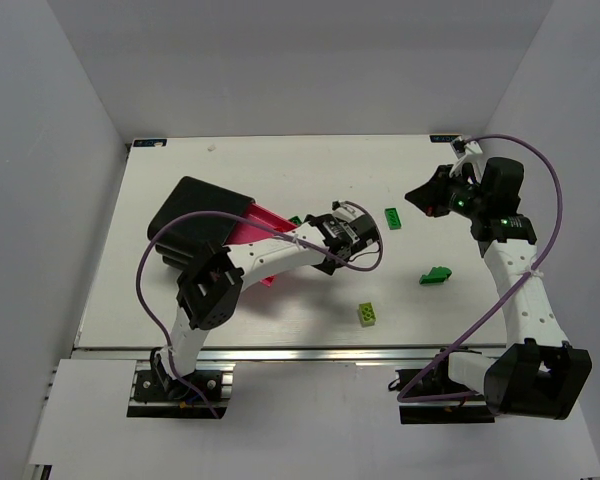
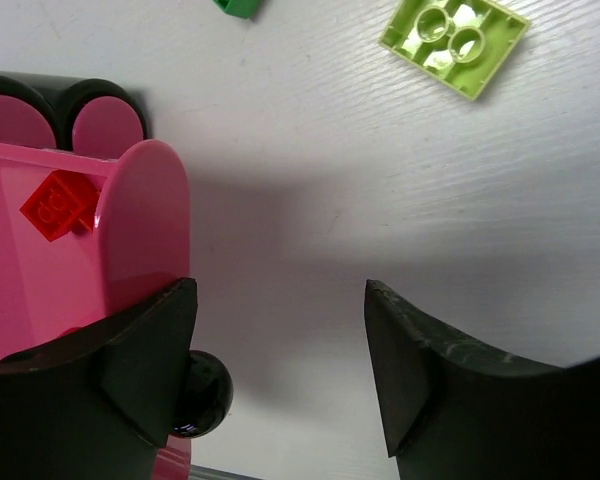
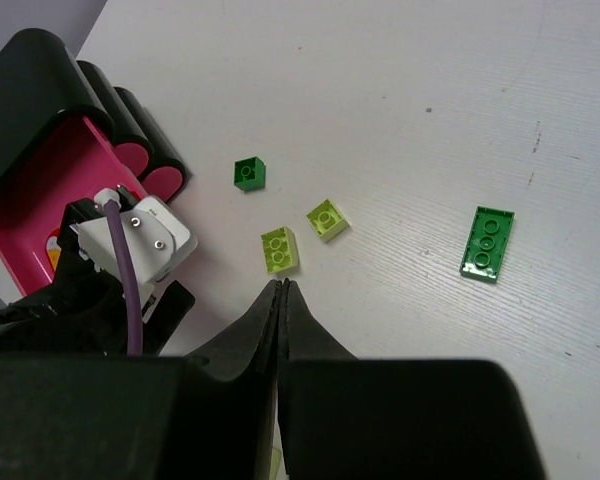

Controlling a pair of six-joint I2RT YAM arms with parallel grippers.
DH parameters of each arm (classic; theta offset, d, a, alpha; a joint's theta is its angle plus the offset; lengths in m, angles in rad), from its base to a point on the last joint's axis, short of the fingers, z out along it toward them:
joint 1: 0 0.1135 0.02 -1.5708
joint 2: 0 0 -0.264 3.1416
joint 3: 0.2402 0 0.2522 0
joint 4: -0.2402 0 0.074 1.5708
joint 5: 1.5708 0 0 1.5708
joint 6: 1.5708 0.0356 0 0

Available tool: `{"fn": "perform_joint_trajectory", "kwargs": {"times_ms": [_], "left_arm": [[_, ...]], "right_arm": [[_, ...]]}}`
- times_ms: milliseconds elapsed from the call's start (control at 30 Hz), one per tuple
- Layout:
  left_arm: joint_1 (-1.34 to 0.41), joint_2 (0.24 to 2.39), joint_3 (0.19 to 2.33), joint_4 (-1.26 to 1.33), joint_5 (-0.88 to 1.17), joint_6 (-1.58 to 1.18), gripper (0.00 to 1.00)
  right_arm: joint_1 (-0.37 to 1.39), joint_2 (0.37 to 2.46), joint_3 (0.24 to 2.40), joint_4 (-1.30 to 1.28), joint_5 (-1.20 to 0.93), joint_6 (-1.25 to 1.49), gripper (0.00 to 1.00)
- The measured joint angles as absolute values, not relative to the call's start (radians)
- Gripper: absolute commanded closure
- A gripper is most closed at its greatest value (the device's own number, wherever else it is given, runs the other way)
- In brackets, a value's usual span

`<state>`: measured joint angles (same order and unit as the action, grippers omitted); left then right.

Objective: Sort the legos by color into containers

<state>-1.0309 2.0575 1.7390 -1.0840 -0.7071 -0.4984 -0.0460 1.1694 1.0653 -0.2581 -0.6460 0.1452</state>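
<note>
The left pincer (image 2: 280,375) gapes wide just beside the open pink drawer (image 2: 145,225) holding a red lego (image 2: 55,205), while the right pincer (image 3: 282,292) is pressed closed above lime legos (image 3: 279,249) and green legos (image 3: 487,243) scattered on the white counter (image 3: 400,90).

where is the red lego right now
The red lego lies inside the open pink drawer, at the left of the left wrist view. It sits just behind the drawer's rounded front panel, above and left of the open left gripper.
</note>
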Motion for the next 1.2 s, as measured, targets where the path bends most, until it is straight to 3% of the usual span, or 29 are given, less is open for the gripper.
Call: {"fn": "perform_joint_trajectory", "kwargs": {"times_ms": [1200], "left_arm": [[-0.904, 1.946, 1.741, -1.170, -0.861, -0.477, 0.10]], "right_arm": [[-0.060, 1.169, 1.064, -0.258, -0.678, 0.128, 1.00]]}}
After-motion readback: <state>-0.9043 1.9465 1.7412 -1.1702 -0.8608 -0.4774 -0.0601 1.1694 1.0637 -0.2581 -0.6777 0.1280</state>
